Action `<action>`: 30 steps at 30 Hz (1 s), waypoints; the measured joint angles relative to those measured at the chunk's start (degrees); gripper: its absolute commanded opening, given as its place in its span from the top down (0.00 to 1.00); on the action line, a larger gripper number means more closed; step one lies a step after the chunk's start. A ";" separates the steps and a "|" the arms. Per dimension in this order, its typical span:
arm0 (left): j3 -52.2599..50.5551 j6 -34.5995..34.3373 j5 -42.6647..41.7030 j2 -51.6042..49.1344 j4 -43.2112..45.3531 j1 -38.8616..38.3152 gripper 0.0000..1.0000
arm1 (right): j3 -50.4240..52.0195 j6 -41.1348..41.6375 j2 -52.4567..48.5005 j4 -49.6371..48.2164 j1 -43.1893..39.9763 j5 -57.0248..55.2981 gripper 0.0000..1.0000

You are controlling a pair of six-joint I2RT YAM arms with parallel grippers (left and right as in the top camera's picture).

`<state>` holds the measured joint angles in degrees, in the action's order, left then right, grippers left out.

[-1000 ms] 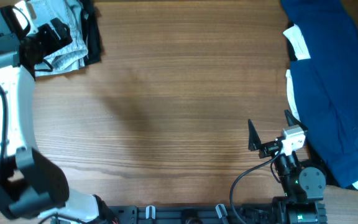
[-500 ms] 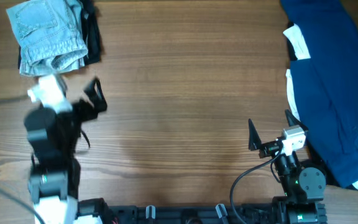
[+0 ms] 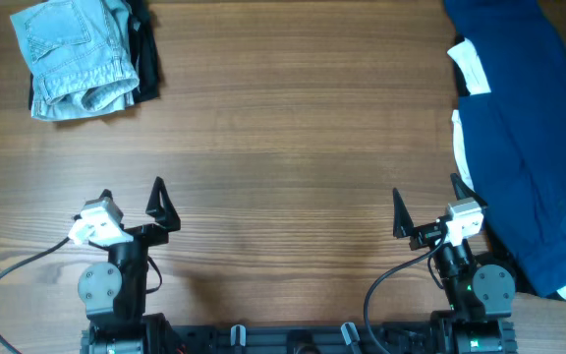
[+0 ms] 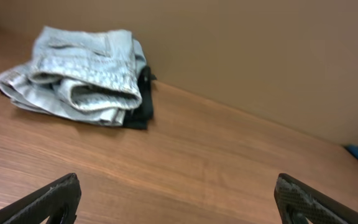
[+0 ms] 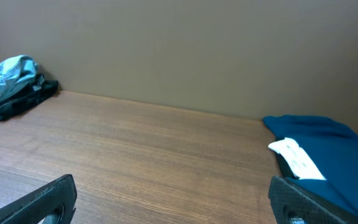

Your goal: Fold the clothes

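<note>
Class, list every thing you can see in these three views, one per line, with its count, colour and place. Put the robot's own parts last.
denim shorts: one, pale blue, folded, far left corner of the table
black garment: one, black, under the shorts, showing along their right side
blue garments: a heap, number unclear, dark blue, right edge of the table
white cloth: two patches showing, white, at the heap's left edge
table: one, brown wood
wall: one, tan, behind the table
left claw: one, black, open, near left
right claw: one, black, open, near right
</note>
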<state>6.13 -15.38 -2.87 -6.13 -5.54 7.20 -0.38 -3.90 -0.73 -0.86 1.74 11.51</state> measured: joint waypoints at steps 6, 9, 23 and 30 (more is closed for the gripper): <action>-3.93 0.00 1.55 5.29 1.20 0.48 0.00 | 0.00 0.00 0.00 0.00 0.00 0.00 0.00; -5.27 0.00 1.53 5.29 1.11 0.48 0.00 | 0.00 0.00 0.00 0.00 0.00 0.00 0.00; -5.27 0.00 1.51 5.31 1.11 0.48 0.00 | 0.00 0.00 0.00 0.00 0.00 0.00 0.00; -5.27 0.00 1.51 5.31 1.11 0.48 0.00 | 0.00 0.00 0.00 0.00 0.00 0.00 0.00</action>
<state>0.86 -15.38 -1.37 -0.82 -4.43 7.68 -0.38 -3.90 -0.73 -0.86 1.74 11.51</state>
